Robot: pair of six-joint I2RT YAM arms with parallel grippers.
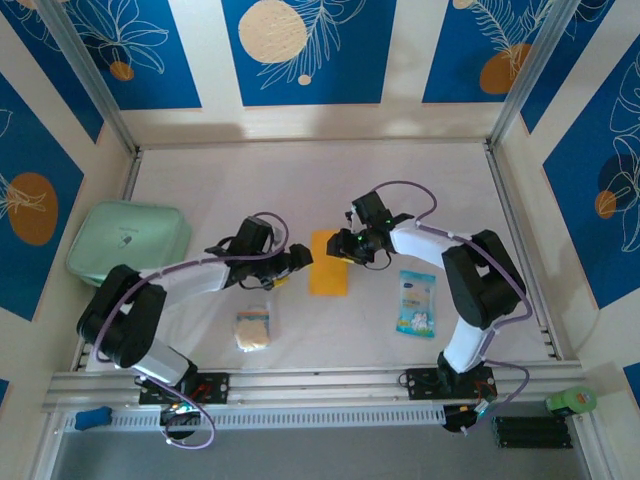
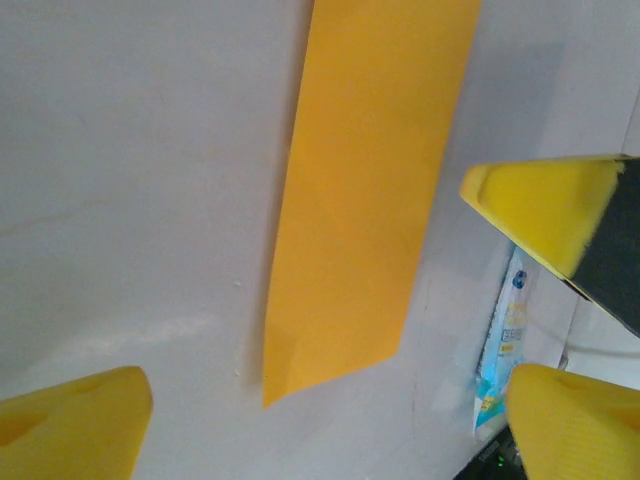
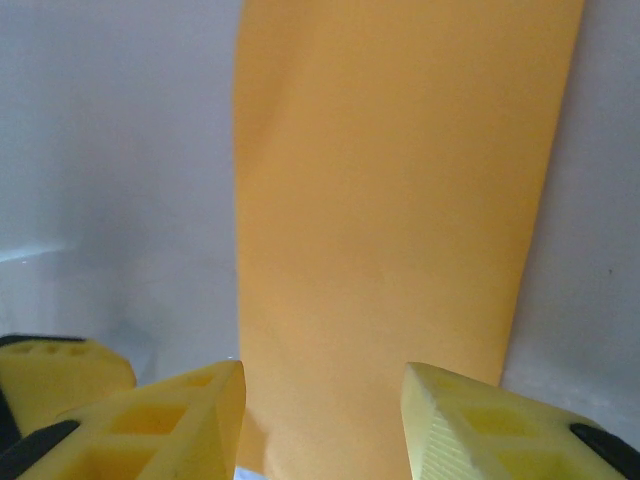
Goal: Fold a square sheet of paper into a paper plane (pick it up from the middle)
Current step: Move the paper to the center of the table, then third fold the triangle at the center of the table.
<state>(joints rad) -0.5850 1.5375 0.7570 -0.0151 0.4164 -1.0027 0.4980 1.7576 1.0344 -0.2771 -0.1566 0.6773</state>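
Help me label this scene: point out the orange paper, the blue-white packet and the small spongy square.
orange paper (image 1: 329, 265), top external view, middle of the sheet.
blue-white packet (image 1: 416, 303), top external view, centre of its printed face.
spongy square (image 1: 253, 329), top external view, middle of its top face.

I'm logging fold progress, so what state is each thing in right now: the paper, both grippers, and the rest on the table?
square sheet of paper: folded to a rectangle, flat on the table, ungripped
left gripper: open, empty
right gripper: open, over the sheet
blue-white packet: lying flat, untouched
beige sponge: lying flat, untouched
green case: closed
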